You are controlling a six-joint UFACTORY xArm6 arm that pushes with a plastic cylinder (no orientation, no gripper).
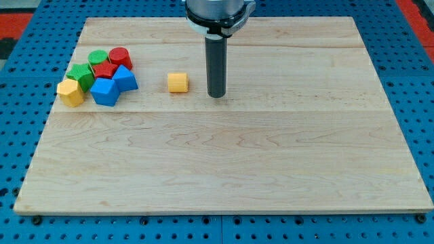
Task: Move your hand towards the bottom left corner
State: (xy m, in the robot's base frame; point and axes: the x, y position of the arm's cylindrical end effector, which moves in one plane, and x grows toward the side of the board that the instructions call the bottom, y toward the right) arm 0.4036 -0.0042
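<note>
Camera view: the arm carries no jaws; it ends in a straight dark rod holding nothing, and my tip (pixel 216 95) rests on the wooden counter (pixel 224 169) in its upper half, slightly toward the view's left of centre. Just beside my tip, on the view's left and apart from it, sits a lone yellow cube (pixel 178 83); a narrow strip of bare wood separates the two.

Further toward the view's left, near the top left corner, seven blocks stand packed together. A green cylinder (pixel 99 58) and a red cylinder (pixel 121 57) form the back row. Below them lie a green block (pixel 81 74), a red block (pixel 104 70) of unclear shape and a blue block (pixel 125 78). At the front are a yellow block (pixel 70 92), nearest the left edge, and a blue cube (pixel 105 91). Several of these touch one another.

The bottom left corner (pixel 27 203) lies well apart from my tip, diagonally down and toward the view's left. The counter from my tip to that corner is bare wood; the cluster lies above that line, close to the left edge. The lower half and the whole right side, out to the bottom and right edges, carry nothing. A blue perforated base (pixel 20 230) surrounds the counter.
</note>
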